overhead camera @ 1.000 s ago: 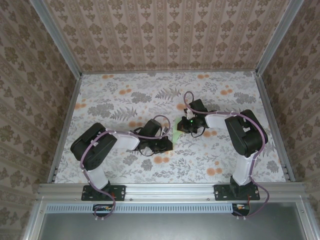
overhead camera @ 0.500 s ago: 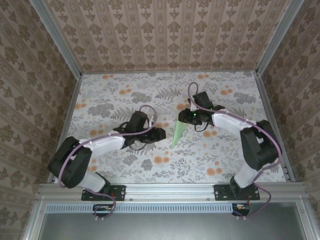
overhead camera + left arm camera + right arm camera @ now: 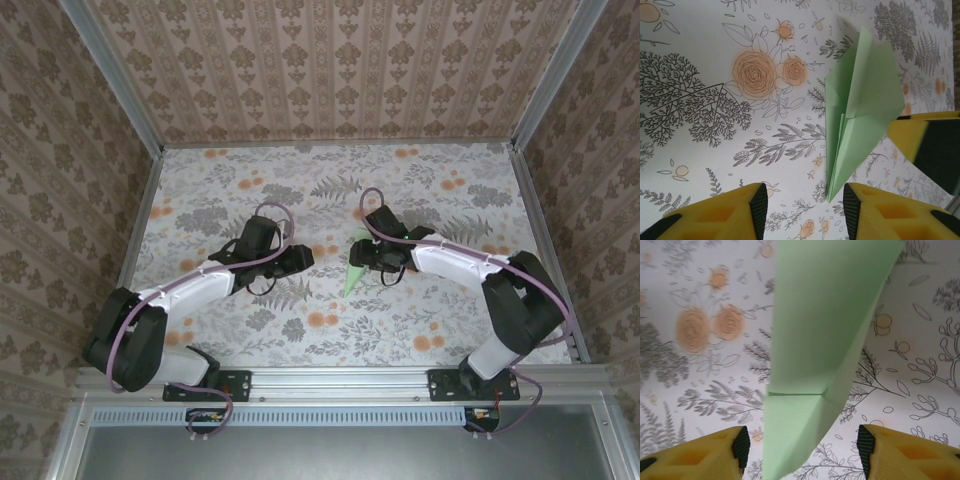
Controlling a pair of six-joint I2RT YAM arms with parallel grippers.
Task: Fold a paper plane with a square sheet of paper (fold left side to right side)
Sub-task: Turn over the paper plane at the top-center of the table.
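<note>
Now that the left gripper (image 3: 300, 257) and right gripper (image 3: 356, 256) have both let go, you've got the plane (image 3: 351, 279) lying free on the table (image 3: 450, 310). It sits just 3 o'clock of table centre, nose aimed at 7 o'clock, tail at 1 o'clock under the right gripper.

1 second ago the 2 grippers sat nearly touching over it, with a scrap of green showing. Since then the left gripper has backed off toward 9 o'clock and is now near the plane but apart from it. The right gripper shifted little and stays above the tail.

Jaws:
- Left: spread, nothing pinched. The left wrist view has the nose tip on the table in the gap, close to the 3 o'clock finger (image 3: 875, 210), with no contact I can see.
- Right: spread too. The right wrist view has the plane running up from between its fingers (image 3: 705, 455), with table showing on both sides of the paper, so no grip.

Shape check: slim dart, centre crease, layered flaps, 1 wing seemingly lifted a bit. To me this reads as the last crease pressed and released, so folding looks done or nearly done. At most a wing tidy is left.

Risk: the paper is light and the right fingers straddle it, so a crooked lift-off could drag or flip it. Can't tell if the underside flaps lie flat.
</note>
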